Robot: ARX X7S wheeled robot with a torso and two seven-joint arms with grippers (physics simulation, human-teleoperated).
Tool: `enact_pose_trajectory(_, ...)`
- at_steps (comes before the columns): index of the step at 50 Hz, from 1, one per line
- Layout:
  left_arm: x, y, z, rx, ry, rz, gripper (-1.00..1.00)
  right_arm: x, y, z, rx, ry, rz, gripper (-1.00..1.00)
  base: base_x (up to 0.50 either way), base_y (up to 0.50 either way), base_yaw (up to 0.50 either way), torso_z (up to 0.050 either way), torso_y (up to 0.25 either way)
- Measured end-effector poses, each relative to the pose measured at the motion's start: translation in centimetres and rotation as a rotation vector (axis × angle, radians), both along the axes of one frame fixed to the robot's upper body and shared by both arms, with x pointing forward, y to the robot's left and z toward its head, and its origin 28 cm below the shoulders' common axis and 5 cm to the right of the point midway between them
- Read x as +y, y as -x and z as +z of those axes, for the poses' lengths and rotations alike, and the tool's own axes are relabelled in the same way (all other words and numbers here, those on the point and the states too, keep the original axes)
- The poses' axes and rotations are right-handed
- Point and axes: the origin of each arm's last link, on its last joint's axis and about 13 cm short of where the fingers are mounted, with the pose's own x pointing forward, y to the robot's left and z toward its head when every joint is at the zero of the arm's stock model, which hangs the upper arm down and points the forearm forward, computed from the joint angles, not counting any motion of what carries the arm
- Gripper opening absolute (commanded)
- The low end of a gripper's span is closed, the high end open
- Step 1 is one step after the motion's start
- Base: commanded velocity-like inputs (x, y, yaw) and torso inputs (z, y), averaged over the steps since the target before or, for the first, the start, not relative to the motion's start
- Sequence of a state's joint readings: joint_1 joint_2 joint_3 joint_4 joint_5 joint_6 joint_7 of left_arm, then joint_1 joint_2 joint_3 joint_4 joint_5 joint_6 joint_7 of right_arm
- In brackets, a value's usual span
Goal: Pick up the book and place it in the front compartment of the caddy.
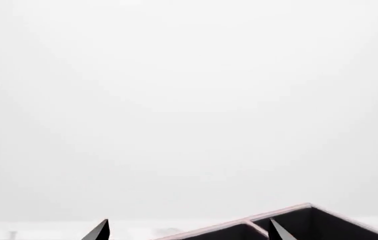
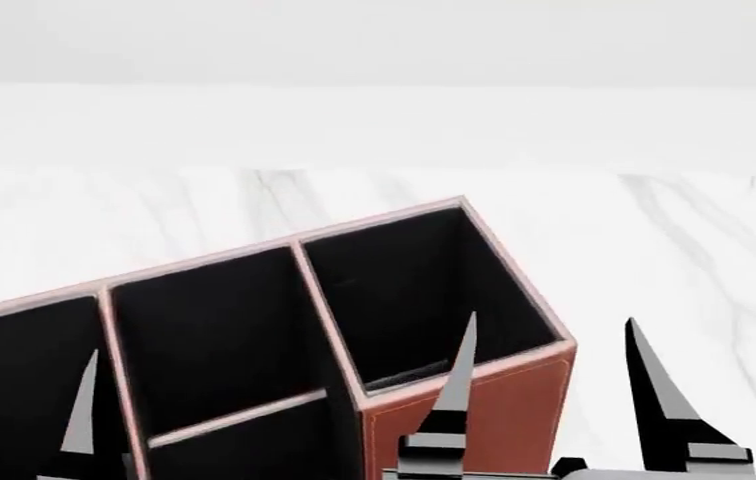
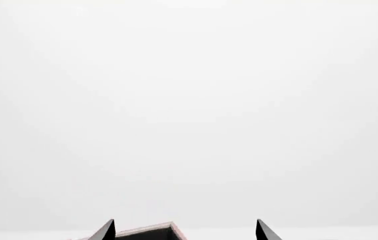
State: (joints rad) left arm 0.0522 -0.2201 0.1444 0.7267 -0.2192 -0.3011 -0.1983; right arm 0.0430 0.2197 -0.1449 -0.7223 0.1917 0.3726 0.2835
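Observation:
The caddy (image 2: 472,425) is brown leather with black lining and pale pinkish rims. It fills the lower left of the head view, with several open compartments that look empty. The book is out of view in every frame. My right gripper (image 2: 552,320) is open and empty, with one finger over the caddy's right end compartment and the other out past its right side. My left gripper is open, and only one of its fingers (image 2: 81,415) shows in the head view, over the caddy's left part. In the left wrist view the open gripper (image 1: 189,226) looks over the caddy's rim (image 1: 289,212). In the right wrist view the open gripper (image 3: 185,224) looks over a caddy corner (image 3: 155,231).
The caddy stands on a white marble tabletop (image 2: 698,260) that runs back to a plain pale wall (image 2: 378,40). Both wrist views show mostly that blank pale background.

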Motion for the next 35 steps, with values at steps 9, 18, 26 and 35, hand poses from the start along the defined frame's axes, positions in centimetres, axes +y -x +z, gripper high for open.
enact_pose_trajectory(9,0.02,0.04,0.04,-0.003,0.006,-0.005,1.0,-0.04,0.09,0.02,-0.008,-0.017,0.011,1.0,0.0,0.0,0.0,0.049,0.0)
enact_pose_trajectory(18,0.02,0.07,0.05,-0.006,0.006,-0.011,1.0,-0.06,0.19,0.07,-0.017,-0.027,0.022,1.0,0.0,0.0,0.0,0.049,0.0)
enact_pose_trajectory(26,0.01,0.13,0.13,-0.008,0.005,-0.014,1.0,-0.06,0.25,0.14,-0.022,-0.03,0.027,1.0,0.0,0.0,0.0,0.049,0.0)
enact_pose_trajectory(35,0.02,0.15,0.14,-0.007,0.009,-0.017,1.0,-0.05,0.27,0.13,-0.023,-0.032,0.031,1.0,0.0,0.0,0.0,0.049,0.0)
